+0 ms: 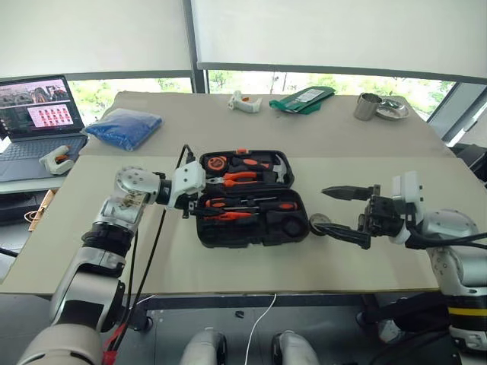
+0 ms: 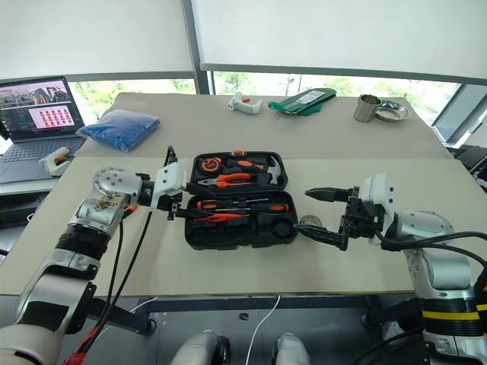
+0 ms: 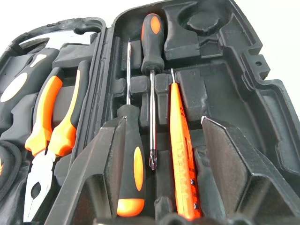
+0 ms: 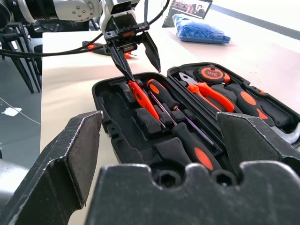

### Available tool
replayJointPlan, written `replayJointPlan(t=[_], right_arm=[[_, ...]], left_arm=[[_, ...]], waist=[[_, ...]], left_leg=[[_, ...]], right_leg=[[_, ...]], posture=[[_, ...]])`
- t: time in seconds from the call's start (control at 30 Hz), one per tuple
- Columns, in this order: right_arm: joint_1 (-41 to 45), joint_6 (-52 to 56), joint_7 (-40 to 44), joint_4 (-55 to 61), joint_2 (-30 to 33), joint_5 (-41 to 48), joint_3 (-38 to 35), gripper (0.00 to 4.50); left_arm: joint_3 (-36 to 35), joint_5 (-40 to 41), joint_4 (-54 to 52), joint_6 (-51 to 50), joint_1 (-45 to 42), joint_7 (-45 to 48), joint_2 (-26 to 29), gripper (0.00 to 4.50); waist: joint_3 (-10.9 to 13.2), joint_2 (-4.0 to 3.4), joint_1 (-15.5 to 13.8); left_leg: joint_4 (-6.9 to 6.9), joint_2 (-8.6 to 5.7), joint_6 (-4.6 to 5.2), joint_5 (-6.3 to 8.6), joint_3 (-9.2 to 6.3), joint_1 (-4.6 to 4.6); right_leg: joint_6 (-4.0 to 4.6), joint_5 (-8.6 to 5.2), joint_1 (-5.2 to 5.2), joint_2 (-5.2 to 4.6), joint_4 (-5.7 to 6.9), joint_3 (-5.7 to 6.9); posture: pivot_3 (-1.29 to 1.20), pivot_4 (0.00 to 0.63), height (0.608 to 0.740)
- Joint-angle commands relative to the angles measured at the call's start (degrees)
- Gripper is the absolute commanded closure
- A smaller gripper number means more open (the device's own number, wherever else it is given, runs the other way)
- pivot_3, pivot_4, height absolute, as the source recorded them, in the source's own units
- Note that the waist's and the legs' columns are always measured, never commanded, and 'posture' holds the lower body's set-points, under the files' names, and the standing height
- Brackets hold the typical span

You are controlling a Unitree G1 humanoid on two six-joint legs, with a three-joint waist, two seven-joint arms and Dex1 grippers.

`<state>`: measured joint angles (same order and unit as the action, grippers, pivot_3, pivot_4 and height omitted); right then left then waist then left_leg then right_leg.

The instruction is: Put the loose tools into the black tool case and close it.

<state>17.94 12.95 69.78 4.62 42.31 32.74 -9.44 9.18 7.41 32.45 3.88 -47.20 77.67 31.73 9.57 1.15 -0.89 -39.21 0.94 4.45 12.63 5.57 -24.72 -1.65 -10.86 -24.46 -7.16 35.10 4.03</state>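
You are bringing the left end effector (image 4: 133, 51), fingers spread, to the tester pen (image 3: 180, 159); keep moving straight so nothing snags.

Hammer (image 3: 37, 44) head cut off at right wrist view edge; small object (image 1: 319, 223) beside case (image 1: 255, 232) partly behind right gripper (image 1: 344, 215), unidentifiable.

I count two screwdrivers (image 3: 151, 70) and one tester pen (image 3: 180, 154) in my one open case (image 1: 251, 228), plus one pliers (image 3: 44, 140) and one tape measure (image 4: 213, 74).
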Motion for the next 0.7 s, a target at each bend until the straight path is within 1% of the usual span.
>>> replayJointPlan(t=[0.03, 0.17, 0.2, 0.33, 0.5, 0.7], right_arm=[[-0.4, -0.2, -0.4, 1.9, -0.1, 1.1, -1.3, 0.0], [-0.7, -0.5, -0.7, 1.7, -0.3, 0.9, -1.4, 0.0], [-0.8, -0.6, -0.7, 1.6, -0.4, 0.8, -1.4, 0.0], [-1.0, -0.7, -0.9, 1.6, -0.6, 0.7, -1.5, 0.0], [-1.5, -0.8, -1.2, 2.0, -0.8, 0.8, -1.6, 0.0], [-1.6, -1.1, -1.3, 2.1, -0.9, 1.0, -1.7, 0.0]], left_arm=[[-1.6, 1.7, -0.5, 2.1, 1.0, -0.9, -1.3, 2.85], [-1.0, 2.3, -2.0, 2.2, 2.4, -0.2, -2.7, 4.2], [-0.6, 1.7, -2.1, 3.2, 2.7, -0.4, -2.9, 4.37], [0.2, 0.2, -1.3, 4.6, 3.7, -1.2, -3.1, 4.37], [1.4, -3.1, 1.7, 5.3, 2.9, -4.3, -3.2, 4.37], [2.0, -4.6, 4.0, 5.1, 3.0, -5.2, -3.6, 4.37]], waist=[[0.0, 0.0, 0.0], [0.0, 0.0, 0.1], [0.0, 0.0, 0.1], [0.0, 0.0, 0.1], [0.0, 0.0, 0.1], [0.0, 0.0, 0.1]], left_leg=[[0.0, 0.0, 0.0, 0.0, 0.0, 0.0], [-0.03, 0.0, 0.0, 0.0, 0.01, 0.0], [-0.03, 0.0, 0.0, 0.0, 0.0, 0.0], [-0.04, 0.01, 0.0, 0.0, 0.0, 0.0], [-0.06, 0.0, 0.0, 0.0, 0.0, 0.0], [-0.06, 0.0, 0.01, 0.0, 0.0, 0.0]], right_leg=[[0.0, 0.0, 0.0, 0.0, 0.0, 0.0], [-0.02, 0.02, 0.01, 0.0, 0.01, 0.0], [-0.02, 0.02, 0.01, 0.0, 0.01, 0.0], [-0.02, 0.03, 0.01, 0.01, 0.02, 0.0], [-0.03, 0.04, 0.02, 0.0, 0.01, 0.0], [-0.04, 0.05, 0.03, 0.0, 0.01, 0.0]], posture=[[0.0, 0.15, 0.74], [0.0, 0.15, 0.74], [0.0, 0.15, 0.74], [0.0, 0.15, 0.74], [0.0, 0.15, 0.74], [0.0, 0.15, 0.74]])
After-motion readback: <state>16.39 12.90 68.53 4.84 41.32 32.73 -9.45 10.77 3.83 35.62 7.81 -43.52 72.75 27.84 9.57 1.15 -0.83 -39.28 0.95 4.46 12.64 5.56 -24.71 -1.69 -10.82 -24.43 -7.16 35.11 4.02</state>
